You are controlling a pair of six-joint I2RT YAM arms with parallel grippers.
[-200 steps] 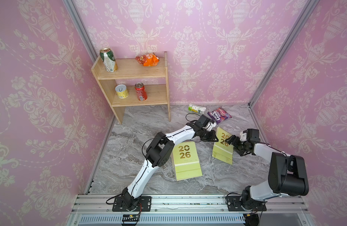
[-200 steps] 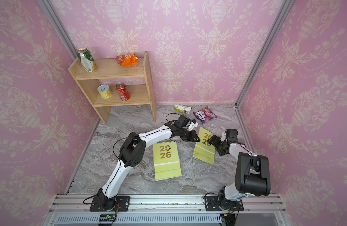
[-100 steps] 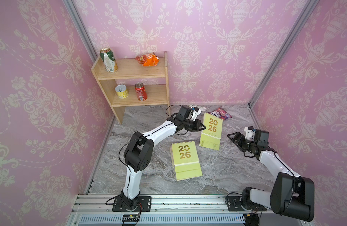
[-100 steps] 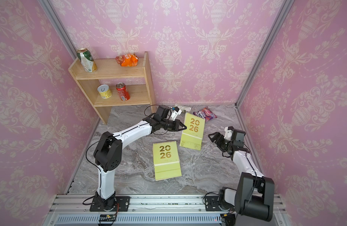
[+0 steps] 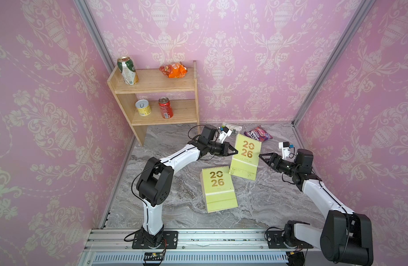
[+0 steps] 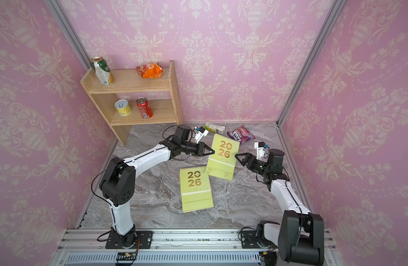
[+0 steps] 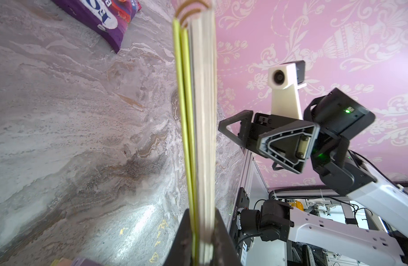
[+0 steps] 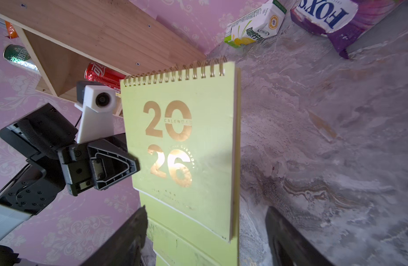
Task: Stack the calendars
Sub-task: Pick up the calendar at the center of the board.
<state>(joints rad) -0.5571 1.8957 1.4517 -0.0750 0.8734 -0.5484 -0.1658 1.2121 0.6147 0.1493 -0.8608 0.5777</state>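
One yellow-green calendar point(image 5: 218, 186) point(image 6: 195, 187) rests on the marble floor near the middle. A second yellow-green calendar point(image 5: 244, 159) point(image 6: 222, 156) is held upright off the floor, cover facing the front. My left gripper point(image 5: 235, 152) point(image 6: 212, 152) point(image 7: 202, 230) is shut on its left edge, which the left wrist view shows edge-on point(image 7: 198, 115). My right gripper point(image 5: 261, 156) point(image 6: 237, 156) point(image 8: 207, 230) is open just to the right of it. In the right wrist view the calendar's point(image 8: 187, 149) hanging lower flap sits between the spread fingers without touching them.
A wooden shelf point(image 5: 157, 92) with cans and an orange snack bag stands at the back left. A purple snack packet point(image 5: 258, 133) and a small green-white carton point(image 5: 233, 126) lie by the back wall, right behind the raised calendar. Pink walls close in on three sides.
My left gripper has lifted the second calendar up and back to the left, away from the right gripper. The right gripper drew back to the right, then came closer to the calendar's edge.
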